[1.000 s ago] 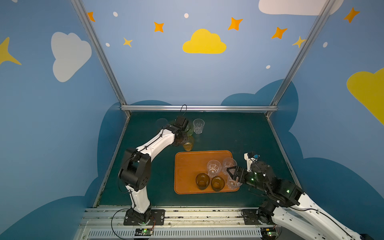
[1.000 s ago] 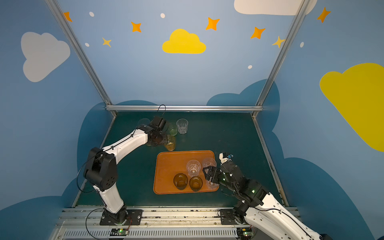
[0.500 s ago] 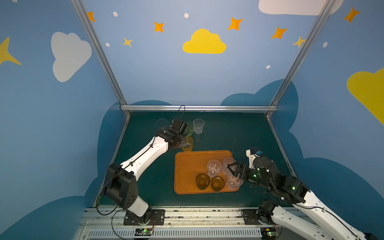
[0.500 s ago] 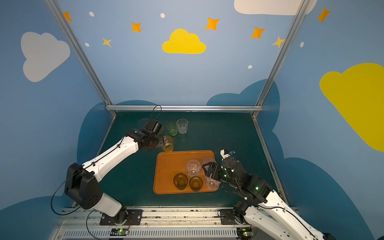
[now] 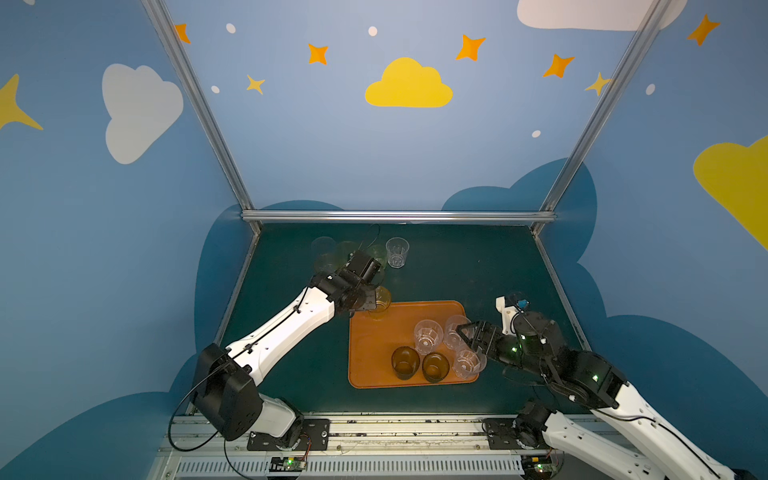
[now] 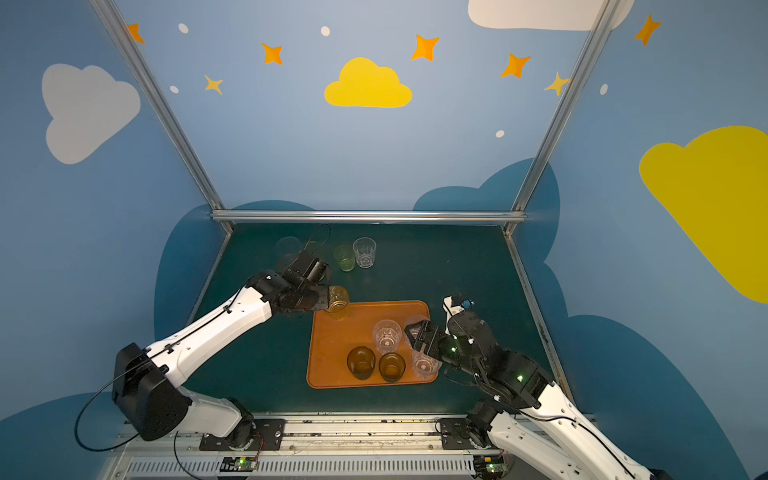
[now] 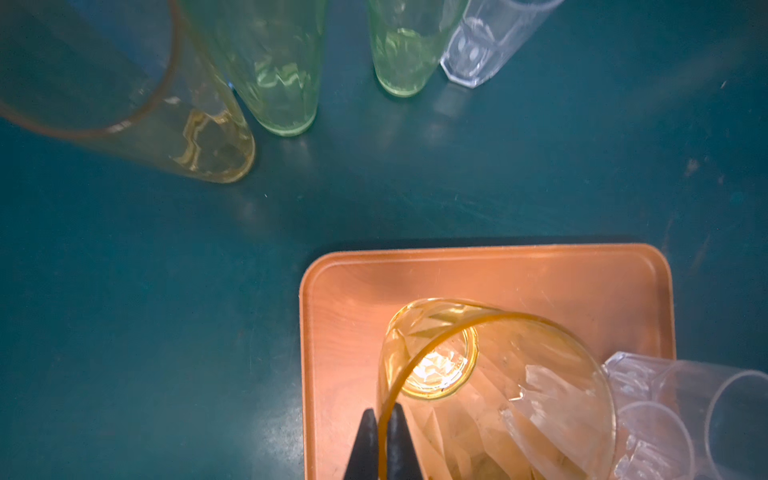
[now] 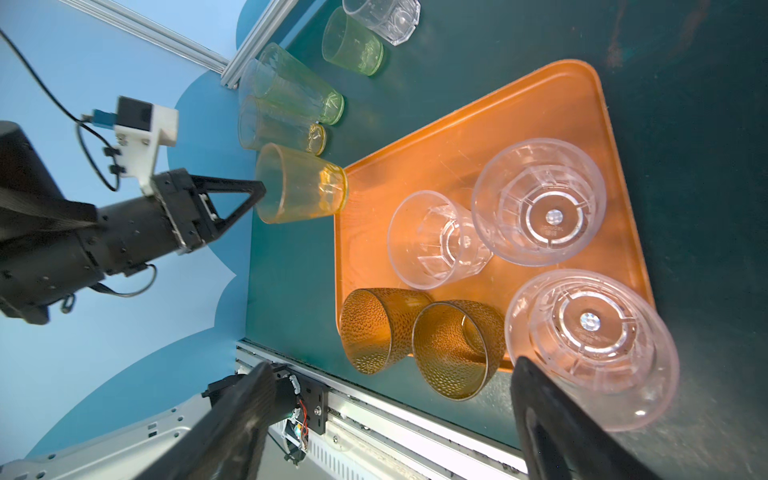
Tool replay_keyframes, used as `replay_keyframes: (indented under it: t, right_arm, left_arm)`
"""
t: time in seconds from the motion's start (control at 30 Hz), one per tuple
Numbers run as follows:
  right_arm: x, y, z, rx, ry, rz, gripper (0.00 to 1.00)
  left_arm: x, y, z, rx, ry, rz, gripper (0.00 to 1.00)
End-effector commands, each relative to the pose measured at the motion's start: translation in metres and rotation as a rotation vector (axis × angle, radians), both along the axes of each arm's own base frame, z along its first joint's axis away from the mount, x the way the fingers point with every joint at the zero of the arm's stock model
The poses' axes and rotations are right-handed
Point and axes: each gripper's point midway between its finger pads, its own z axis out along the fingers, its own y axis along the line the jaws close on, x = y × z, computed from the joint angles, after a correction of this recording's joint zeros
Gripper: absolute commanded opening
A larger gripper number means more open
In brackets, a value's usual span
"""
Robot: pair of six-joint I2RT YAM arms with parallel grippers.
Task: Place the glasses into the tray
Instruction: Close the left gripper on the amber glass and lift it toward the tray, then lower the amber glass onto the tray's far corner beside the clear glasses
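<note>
Item: amber faceted plastic tumbler (image 7: 478,374), rim pinched in left tool (image 7: 383,415), over orange-brown rectangular tray (image 5: 374,353), 11 o'clock corner. Also: right tool (image 5: 467,334), spread, at tray's 3 o'clock. Handling, my judgement: I lower level, inside the rim, then release.

This is a robotics lab test cell: 2 white-and-black arms (image 5: 286,328) stand bolted to a metal rail (image 5: 395,430) beside a green tabletop (image 5: 478,266), enclosed by aluminium posts (image 5: 199,108) and blue panels (image 5: 324,158) painted with yellow clouds (image 5: 408,85) and orange stars (image 5: 318,54), with bare circuit boards (image 5: 286,463) and cables (image 5: 176,432)
</note>
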Motion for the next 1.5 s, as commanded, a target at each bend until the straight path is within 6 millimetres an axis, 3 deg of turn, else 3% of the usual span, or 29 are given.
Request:
replay_keyframes:
  t: [0.0,0.8,1.13,1.47]
  right_arm:
    - [0.001,-0.002,0.012,0.006,-0.008,-0.007,0.88]
    - [0.007,-0.005,0.024,-0.001,-0.033,-0.023,0.88]
    - [0.014,0.021,0.018,0.016,0.025,0.036,0.88]
    - [0.019,0.016,0.006,-0.027,0.041,0.01,0.88]
  left_arm:
    - [-0.003,-0.004,-0.01,0.002,0.028,0.006,0.04]
    - [-0.017,-0.037,-0.038,-0.02,0.086,-0.073,0.04]
    - [-0.023,-0.039,-0.046,-0.034,0.107,-0.082,0.04]
    - [-0.031,-0.053,-0.054,-0.071,0.133,-0.102,0.04]
